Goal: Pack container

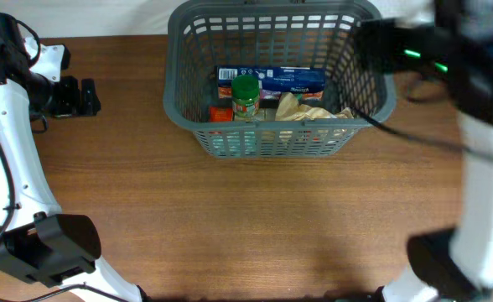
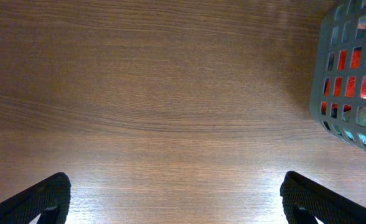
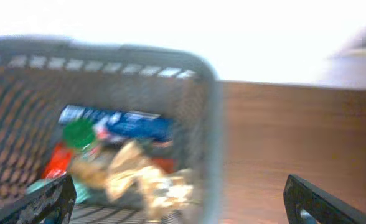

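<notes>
Wooden table point(image 1: 230, 218); container point(image 1: 272, 144) holds blue box point(image 1: 284, 80), green-lidded jar point(image 1: 246, 96).

No text can be read; print on the blue package point(image 1: 288, 81) in the container point(image 1: 272, 143) is judged too small.

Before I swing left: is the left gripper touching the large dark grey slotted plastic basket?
Apart. The overhead view shows bare wooden table between the left gripper and the grey basket.

Grey slotted container point(image 1: 272, 144); inside: blue box point(image 1: 273, 80), green-capped jar point(image 1: 246, 92), red pack point(image 1: 220, 113), tan crinkled bag point(image 1: 303, 109). Brown wood-grain counter point(image 2: 158, 93) ahead of black fingers point(image 2: 45, 198).
</notes>
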Motion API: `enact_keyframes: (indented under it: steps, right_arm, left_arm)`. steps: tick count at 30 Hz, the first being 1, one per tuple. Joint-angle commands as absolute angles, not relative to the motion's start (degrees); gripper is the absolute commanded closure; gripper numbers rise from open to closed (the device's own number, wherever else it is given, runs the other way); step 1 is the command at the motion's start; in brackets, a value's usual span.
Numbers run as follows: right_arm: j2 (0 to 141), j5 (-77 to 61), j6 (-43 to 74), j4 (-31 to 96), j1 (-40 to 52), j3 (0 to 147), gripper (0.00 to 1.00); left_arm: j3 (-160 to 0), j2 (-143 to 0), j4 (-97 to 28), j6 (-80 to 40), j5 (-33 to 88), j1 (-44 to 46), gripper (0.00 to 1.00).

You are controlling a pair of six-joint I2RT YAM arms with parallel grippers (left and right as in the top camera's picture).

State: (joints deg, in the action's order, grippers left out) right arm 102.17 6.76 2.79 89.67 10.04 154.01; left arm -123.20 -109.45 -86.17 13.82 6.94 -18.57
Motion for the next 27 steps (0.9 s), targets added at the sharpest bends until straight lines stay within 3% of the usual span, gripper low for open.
enact_keyframes:
  steps: [1, 10, 27]
  right_arm:
    - [97.21, 13.41, 2.76, 90.91, 7.66, 154.95, 0.01]
    - [93.25, 13.78, 2.76, 97.21, 5.21, 154.95, 0.01]
    - [93.62, 17.02, 1.04, 97.14, 5.04, 154.89, 0.01]
  left_arm:
    - [-122.87, -109.69, -86.19, 13.08, 7.53, -18.92, 0.01]
    - [-122.87, -109.71, -86.19, 13.08, 7.53, -18.92, 0.01]
    - [-122.87, -109.69, -86.17, 13.08, 7.53, -18.92, 0.01]
